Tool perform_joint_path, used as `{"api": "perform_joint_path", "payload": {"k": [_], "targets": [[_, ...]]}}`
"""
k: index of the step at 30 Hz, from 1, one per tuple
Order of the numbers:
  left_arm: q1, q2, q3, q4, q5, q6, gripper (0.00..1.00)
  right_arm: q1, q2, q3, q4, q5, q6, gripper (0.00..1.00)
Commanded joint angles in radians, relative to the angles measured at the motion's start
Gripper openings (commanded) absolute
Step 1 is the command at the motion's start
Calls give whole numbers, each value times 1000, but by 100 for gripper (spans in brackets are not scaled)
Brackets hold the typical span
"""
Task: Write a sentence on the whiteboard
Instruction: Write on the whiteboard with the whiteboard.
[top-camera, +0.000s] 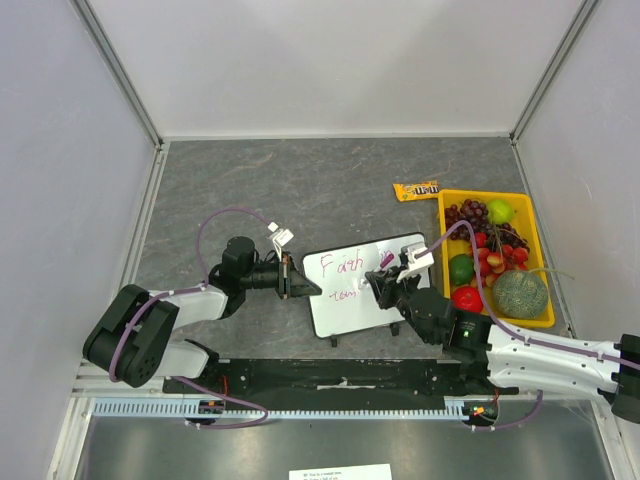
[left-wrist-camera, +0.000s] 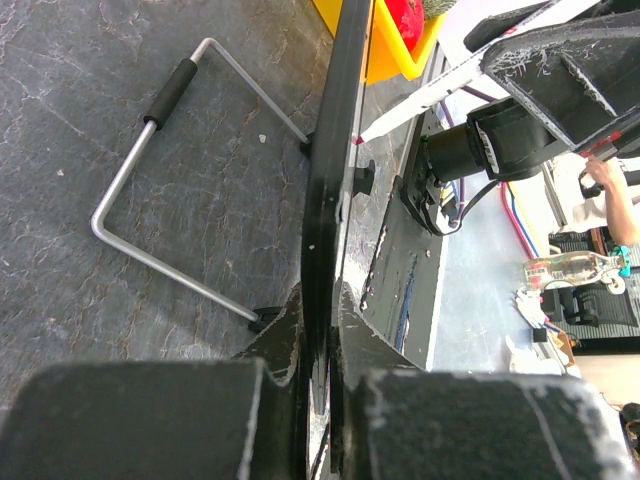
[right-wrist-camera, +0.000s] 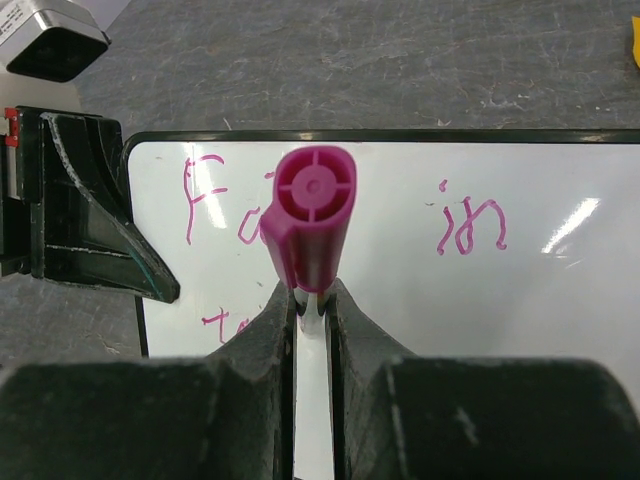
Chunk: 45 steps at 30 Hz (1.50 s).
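The whiteboard (top-camera: 352, 305) stands tilted on the grey table between the two arms. Pink lettering (top-camera: 348, 268) reads "Faith in" on the top line, with a shorter second line below. My left gripper (top-camera: 300, 283) is shut on the board's left edge; the left wrist view shows the black frame (left-wrist-camera: 335, 150) edge-on between the jaws (left-wrist-camera: 325, 300). My right gripper (top-camera: 385, 283) is shut on a pink-capped marker (right-wrist-camera: 312, 215) with a white barrel, held over the board (right-wrist-camera: 560, 300) between "Fa" (right-wrist-camera: 200, 200) and "in" (right-wrist-camera: 470, 225). The marker's tip is hidden.
A yellow tray (top-camera: 442, 215) of fruit, with a melon (top-camera: 518, 294), sits right of the board. A yellow candy packet (top-camera: 416, 190) lies behind it. The board's wire stand (left-wrist-camera: 160, 200) rests on the table. Enclosure walls surround the table.
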Motion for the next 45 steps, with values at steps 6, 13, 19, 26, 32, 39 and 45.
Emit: {"api": "perform_joint_path", "payload": {"k": [6, 13, 19, 26, 32, 39, 45], "targets": [[-10, 25, -10, -108, -70, 112, 2, -7, -17, -31, -32, -51, 47, 0], [-12, 25, -12, -106, -70, 112, 2, -7, -57, -40, -84, -11, 61, 0], [-10, 26, -12, -109, -71, 114, 2, -7, -69, -28, -74, 35, 44, 0], [-10, 25, -12, -109, -71, 112, 2, -9, -52, 1, -12, 60, 7, 0], [-10, 23, -12, -108, -71, 112, 2, -9, -22, 14, 31, 47, -5, 0], [-12, 23, -12, -108, -71, 112, 2, -9, -29, 11, 41, 46, 4, 0], [-10, 22, -12, -109, -71, 114, 2, -9, -49, 10, 78, 43, -14, 0]]}}
